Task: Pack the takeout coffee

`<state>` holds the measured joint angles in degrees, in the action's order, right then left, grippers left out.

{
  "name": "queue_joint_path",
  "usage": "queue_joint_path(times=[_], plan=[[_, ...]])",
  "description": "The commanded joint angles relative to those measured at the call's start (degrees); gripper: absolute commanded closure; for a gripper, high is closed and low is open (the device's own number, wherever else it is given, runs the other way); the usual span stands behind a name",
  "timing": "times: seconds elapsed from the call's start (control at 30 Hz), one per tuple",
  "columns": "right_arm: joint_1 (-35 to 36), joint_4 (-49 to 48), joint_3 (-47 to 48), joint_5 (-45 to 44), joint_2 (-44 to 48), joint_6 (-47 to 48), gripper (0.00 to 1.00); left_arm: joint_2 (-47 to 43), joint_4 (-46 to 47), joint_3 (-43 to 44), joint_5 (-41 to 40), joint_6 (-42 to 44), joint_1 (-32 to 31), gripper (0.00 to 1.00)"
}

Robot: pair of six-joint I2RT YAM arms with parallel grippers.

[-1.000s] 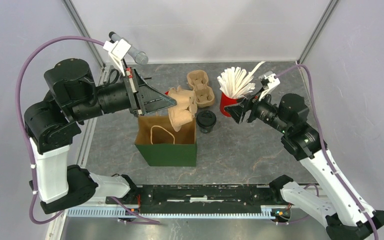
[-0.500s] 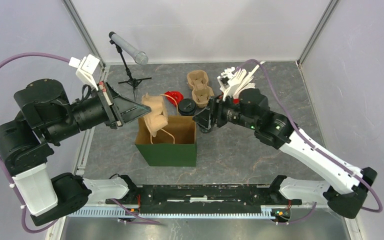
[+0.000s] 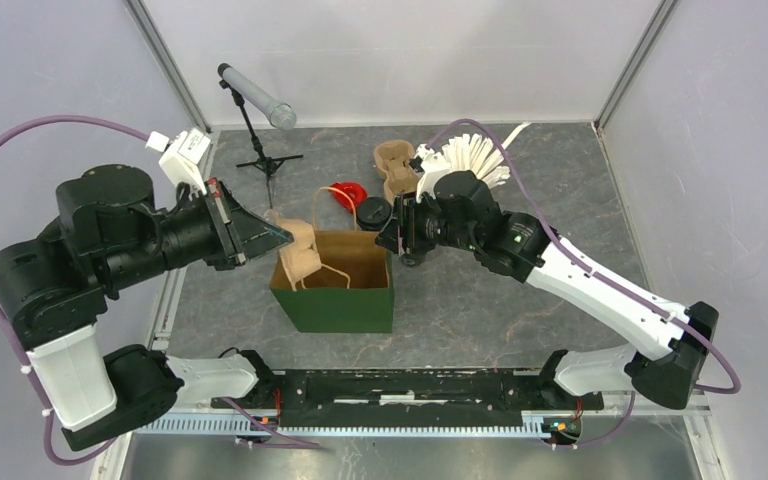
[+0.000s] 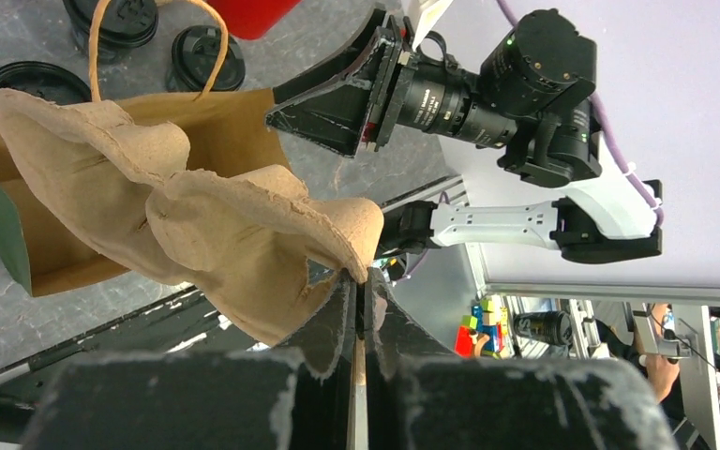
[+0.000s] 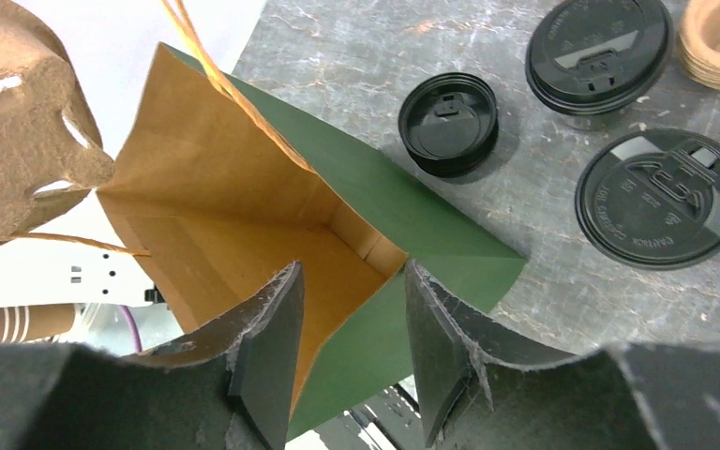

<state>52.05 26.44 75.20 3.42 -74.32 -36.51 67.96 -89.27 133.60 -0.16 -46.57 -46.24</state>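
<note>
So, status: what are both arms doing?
Left gripper shut on cup carrier, over left rim of paper bag. Right gripper open, straddling its right wall. Nothing blocking.

Bag (image 3: 335,285) stands in the middle of the table (image 3: 480,300), toward the near edge; the cup carrier (image 3: 298,248) hangs over its left rim, pinched at one edge by the left pincer (image 3: 278,236); right pincer (image 3: 390,232) sits at the bag's right rear corner, a jaw on each side of the wall; lidded cup (image 3: 372,213) just behind the bag; spare carriers (image 3: 396,168) further back; mic stand (image 3: 268,160) back left

One bag (image 5: 412,225), three black lids (image 5: 449,123) (image 5: 598,52) (image 5: 662,197)
</note>
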Motion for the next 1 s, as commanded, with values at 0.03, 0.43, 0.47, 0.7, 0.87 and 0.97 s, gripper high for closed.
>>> queue_joint_path(times=[0.03, 0.43, 0.47, 0.7, 0.87, 0.97], plan=[[0.24, 3.46, 3.65, -2.29, -0.6, 1.18, 0.51, 3.6, -1.89, 0.44, 1.82, 1.13, 0.1, 0.97], [0.26, 3.45, 2.2, -3.07, 0.48, 1.97, 0.52, 5.43, -4.99, -3.48, 3.33, -1.77, 0.1, 0.98], [0.24, 3.45, 2.02, -3.07, 0.56, 2.04, 0.52, 5.47, -4.99, -3.9, 3.28, -1.71, 0.1, 0.97], [0.24, 0.16, 3.76, 1.99, 2.59, 10.82, 0.38, 6.43, -4.98, -6.18, 2.3, -0.33, 0.1, 0.98], [0.26, -3.04, -0.91, -0.63, 6.79, 10.33, 0.35, 7.38, -4.95, -5.46, 3.14, 0.11, 0.1, 0.98], [0.37, -4.14, -1.03, 1.74, 6.27, 7.67, 0.37, 7.11, -4.98, -6.21, 2.82, 0.33, 0.1, 0.98]])
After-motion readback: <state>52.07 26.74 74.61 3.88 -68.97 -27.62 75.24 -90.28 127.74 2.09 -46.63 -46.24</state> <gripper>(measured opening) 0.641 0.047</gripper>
